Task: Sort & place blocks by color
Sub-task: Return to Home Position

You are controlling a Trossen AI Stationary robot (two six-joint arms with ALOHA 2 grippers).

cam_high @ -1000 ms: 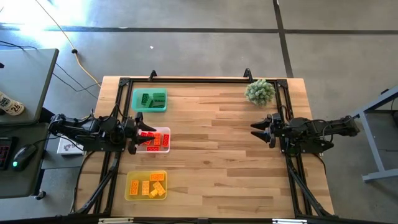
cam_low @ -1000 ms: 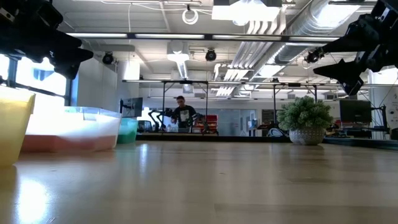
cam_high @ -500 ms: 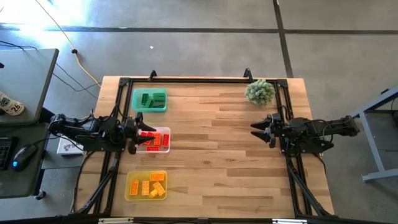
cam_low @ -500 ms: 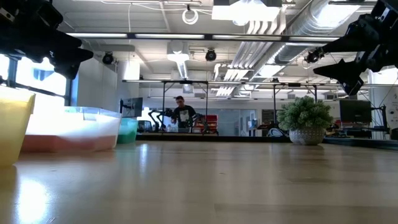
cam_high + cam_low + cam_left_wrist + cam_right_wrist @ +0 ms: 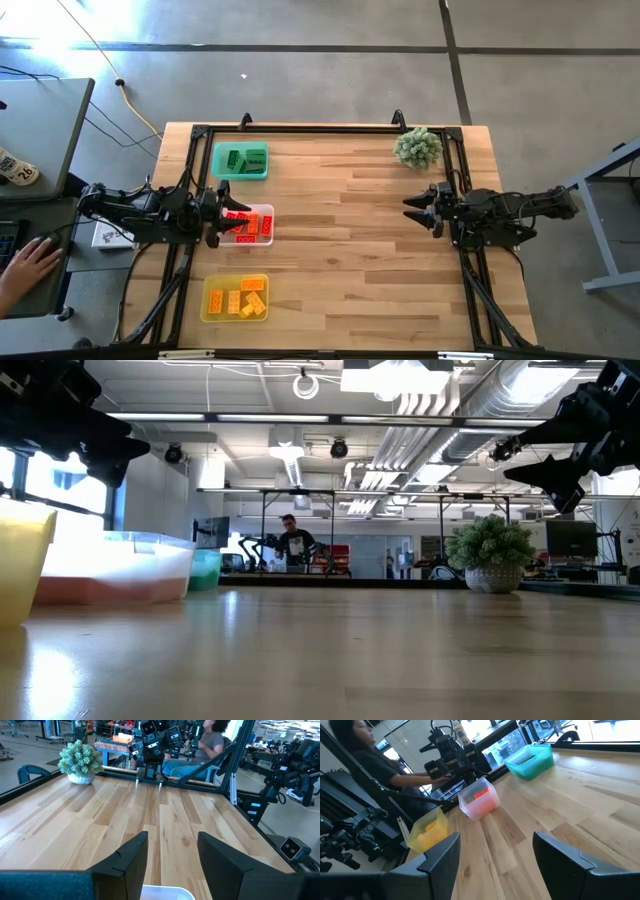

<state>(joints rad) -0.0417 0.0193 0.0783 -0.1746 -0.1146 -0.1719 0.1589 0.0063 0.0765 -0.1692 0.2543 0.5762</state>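
**Both grippers partly open, nothing held**

The left gripper is seen with its jaws partly open and empty, hung over the left rim of the clear tray. The right gripper is likewise parted and empty, above the right side of the table. Red blocks are held in the clear tray, green blocks in the green tray, and yellow blocks in the yellow tray.

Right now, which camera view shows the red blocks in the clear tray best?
The high view: it looks straight down on the red blocks in the clear tray, so single bricks show. The low and right wrist views give only a reddish mass through the tray's wall. The left wrist view shows just the tray's rim.
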